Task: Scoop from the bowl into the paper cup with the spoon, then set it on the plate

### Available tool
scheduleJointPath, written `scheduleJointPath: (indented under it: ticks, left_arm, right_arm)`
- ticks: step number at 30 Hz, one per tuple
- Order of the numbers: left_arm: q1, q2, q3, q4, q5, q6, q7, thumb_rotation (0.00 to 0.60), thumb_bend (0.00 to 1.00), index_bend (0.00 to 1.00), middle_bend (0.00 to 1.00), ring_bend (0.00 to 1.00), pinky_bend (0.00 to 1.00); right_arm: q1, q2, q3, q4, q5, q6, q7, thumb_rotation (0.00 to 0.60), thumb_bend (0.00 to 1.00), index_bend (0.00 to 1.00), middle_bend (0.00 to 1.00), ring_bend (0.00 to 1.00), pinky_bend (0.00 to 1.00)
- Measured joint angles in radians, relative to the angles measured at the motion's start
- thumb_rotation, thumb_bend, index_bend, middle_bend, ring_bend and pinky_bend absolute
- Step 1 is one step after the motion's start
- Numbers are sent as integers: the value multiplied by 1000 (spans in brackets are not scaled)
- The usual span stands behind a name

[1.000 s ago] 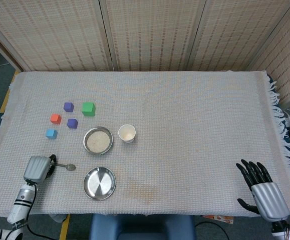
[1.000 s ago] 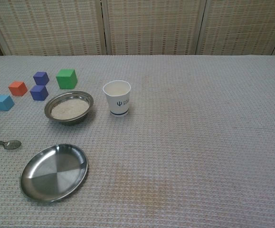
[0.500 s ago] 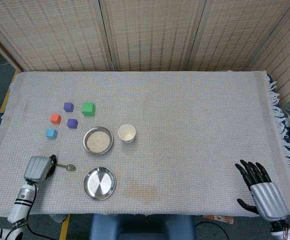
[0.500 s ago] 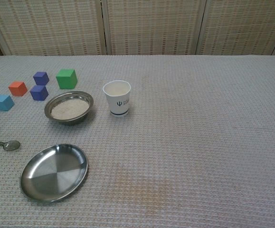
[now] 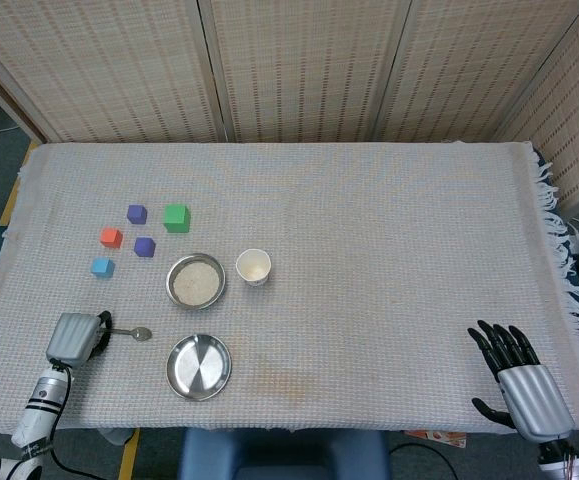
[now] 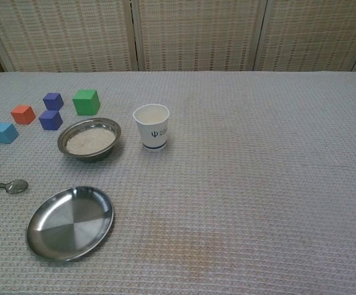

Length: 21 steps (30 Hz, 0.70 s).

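A metal spoon (image 5: 135, 333) lies low over the cloth at the front left, its bowl pointing right. My left hand (image 5: 73, 337) grips its handle, fingers curled around it. The chest view catches only the spoon's bowl (image 6: 16, 185), part of its handle and a dark fingertip at the left edge. A steel bowl (image 5: 169, 285) of white grains sits beyond the spoon, and a white paper cup (image 5: 254, 266) stands upright just right of it. The empty steel plate (image 5: 199, 366) lies near the front edge. My right hand (image 5: 519, 378) rests far off at the front right, fingers spread, holding nothing.
Several small blocks stand left of the bowl: a green block (image 5: 176, 217), two purple blocks (image 5: 137, 213), a red block (image 5: 111, 237) and a blue block (image 5: 102, 267). A woven cloth (image 5: 389, 250) covers the table, fringed at the right edge. Wicker screens stand behind.
Almost nothing has moved. The right hand has stayed put, and the spoon has shifted by a hair in the left hand.
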Motion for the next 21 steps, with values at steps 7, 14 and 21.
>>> scheduleJointPath:
  ticks: [7, 14, 21]
  left_arm:
    - [-4, 39, 9, -50, 8, -7, -33, 600, 424, 761, 1000, 1000, 1000]
    - [-1, 52, 15, -61, 22, 14, -87, 600, 469, 852, 1000, 1000, 1000]
    - [5, 88, 16, -120, 31, 48, -94, 600, 607, 911, 1000, 1000, 1000]
  right_arm:
    - [0, 1, -2, 0, -2, -1, 0, 600, 59, 0, 0, 0, 0]
    - [-2, 1, -6, -2, -9, 2, -4, 600, 59, 0, 0, 0, 0]
    - [0, 3, -8, -4, -14, -1, 1, 600, 59, 0, 0, 0, 0]
